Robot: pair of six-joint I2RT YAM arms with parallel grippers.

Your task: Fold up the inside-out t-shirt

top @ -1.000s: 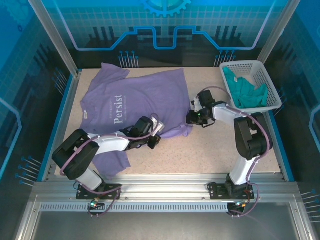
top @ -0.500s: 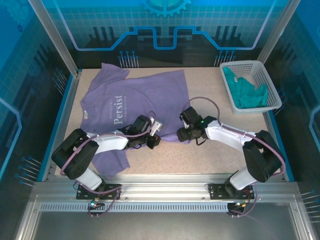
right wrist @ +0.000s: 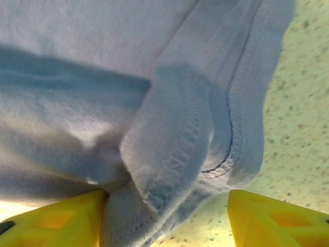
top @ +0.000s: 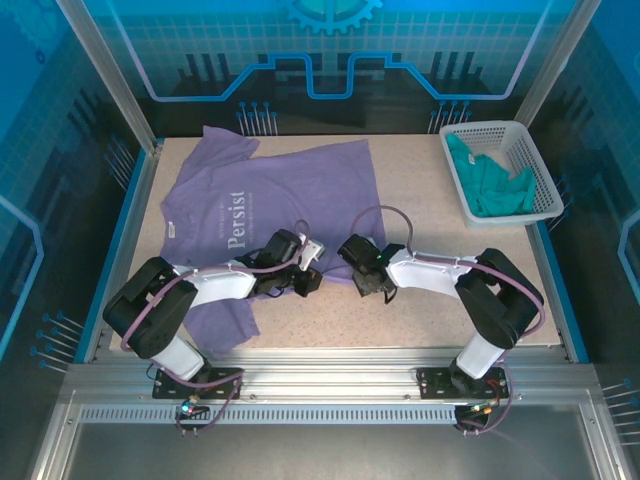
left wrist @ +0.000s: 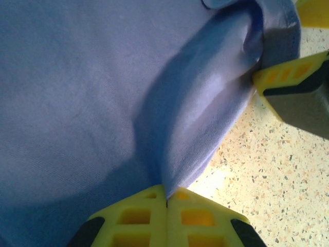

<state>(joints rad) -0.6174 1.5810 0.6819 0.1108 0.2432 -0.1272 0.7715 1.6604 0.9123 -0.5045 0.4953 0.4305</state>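
The lavender t-shirt (top: pixel 290 190) lies spread on the table with white lettering up, one part hanging toward the near left edge. My left gripper (top: pixel 308 283) is at the shirt's near right edge, shut on the fabric (left wrist: pixel 103 92), which runs out from between the closed jaws of the left gripper (left wrist: pixel 167 193). My right gripper (top: pixel 352 278) is just to the right of it at the same corner. In the right wrist view the right gripper (right wrist: pixel 164 221) is open, with a folded, stitched hem of the shirt (right wrist: pixel 169 128) lying between its yellow fingers (right wrist: pixel 277 216).
A white basket (top: pixel 480 126) at the back right holds a teal garment (top: pixel 490 185). Speckled tabletop (top: pixel 440 290) lies bare to the right of the shirt. A metal frame rail runs along the near edge, and blue panels wall the sides.
The right arm moved nearer along the shirt's right edge to the near corner beside the left gripper, and its jaws opened. The left gripper stayed shut on the fabric.
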